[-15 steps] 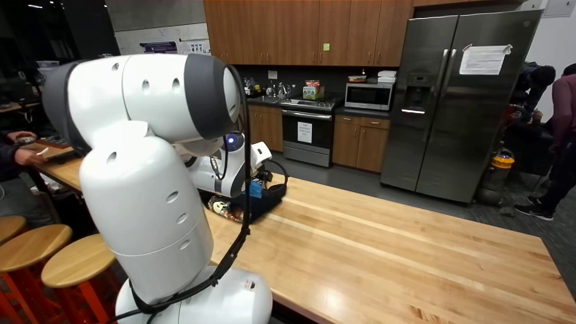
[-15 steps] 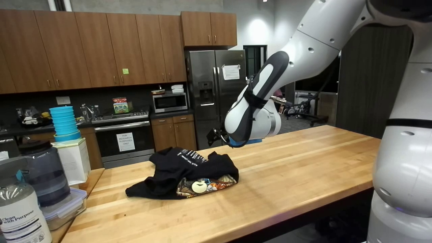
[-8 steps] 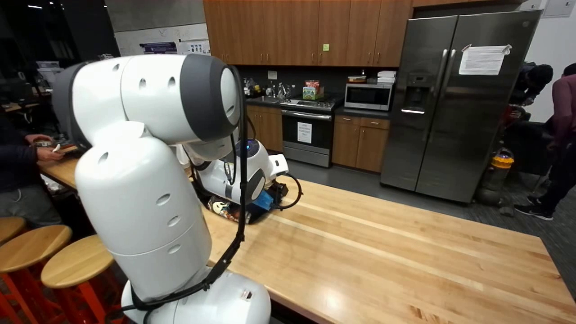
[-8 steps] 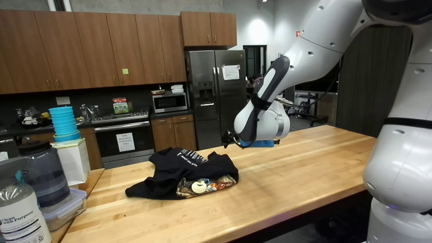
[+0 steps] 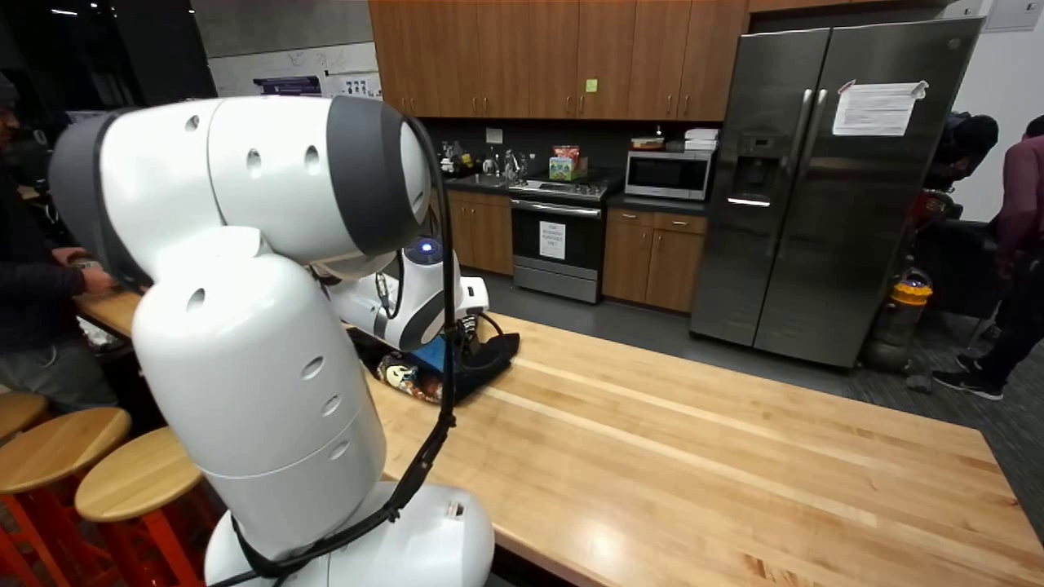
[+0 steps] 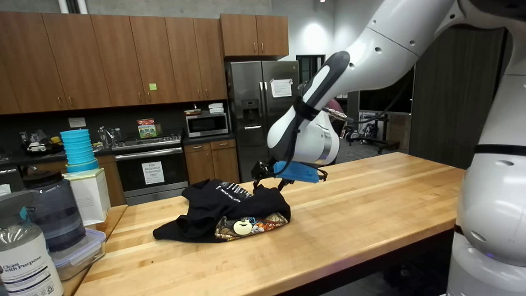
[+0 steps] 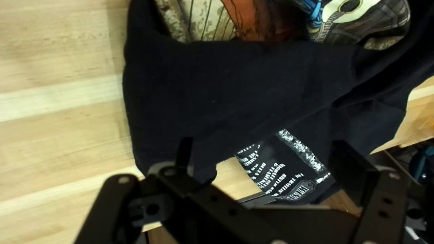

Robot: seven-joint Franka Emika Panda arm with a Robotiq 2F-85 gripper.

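Observation:
A black T-shirt (image 6: 205, 216) lies crumpled on the wooden table (image 6: 353, 218), a colourful print along its near side and white lettering on its far part. In the wrist view the shirt (image 7: 237, 78) fills most of the picture, with bare wood at its left. My gripper (image 7: 263, 152) stands open above it, its fingers wide apart and nothing held between them. In an exterior view the gripper (image 6: 269, 185), with a blue piece (image 6: 296, 171) on its mount, hangs tilted at the shirt's back right edge. Whether the fingertips touch cloth I cannot tell. Elsewhere the arm partly hides the shirt (image 5: 497, 359).
At the table's left end stand a spray bottle (image 6: 26, 259), a dark water jug (image 6: 55, 209), a lidded plastic box (image 6: 82, 250) and stacked blue cups (image 6: 78, 150) on a white carton (image 6: 88, 195). Stools (image 5: 143, 473) and a person (image 5: 41, 310) are beside the table.
The gripper first swung away from the shirt, then came back over its edge, now tilted with both fingers showing. The shirt lies unmoved. The person by the stools has shifted.

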